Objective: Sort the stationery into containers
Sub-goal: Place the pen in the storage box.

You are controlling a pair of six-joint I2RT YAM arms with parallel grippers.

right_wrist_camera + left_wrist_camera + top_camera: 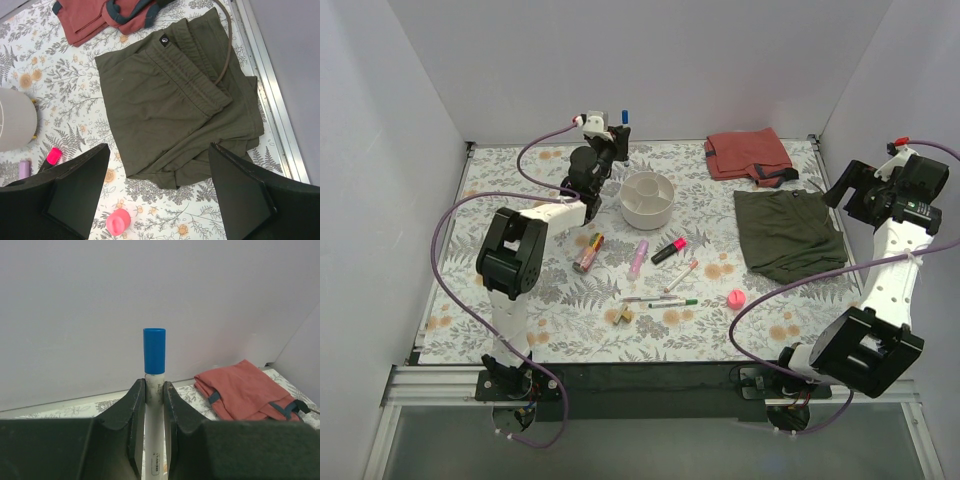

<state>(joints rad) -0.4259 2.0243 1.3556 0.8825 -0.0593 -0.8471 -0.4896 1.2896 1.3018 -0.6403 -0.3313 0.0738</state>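
My left gripper (616, 135) is raised at the back left, shut on a white pen with a blue cap (154, 351), which points up toward the back wall; its cap shows in the top view (625, 116). The white bowl (648, 199) sits just right of it. On the mat lie a pink-orange patterned tube (588, 252), a lilac tube (639, 258), a black-pink highlighter (669, 249), a pink-capped pen (682, 274), a green-capped pen (672, 303), tan bits (622, 316) and a pink ball (736, 298). My right gripper (157, 187) is open, high above the olive cloth (175, 105).
A folded red cloth (748, 153) lies at the back right, also in the left wrist view (245, 392). The olive-green cloth (788, 232) lies at the right. The pink ball (118, 221) and part of the bowl (15, 120) show in the right wrist view. White walls enclose the mat.
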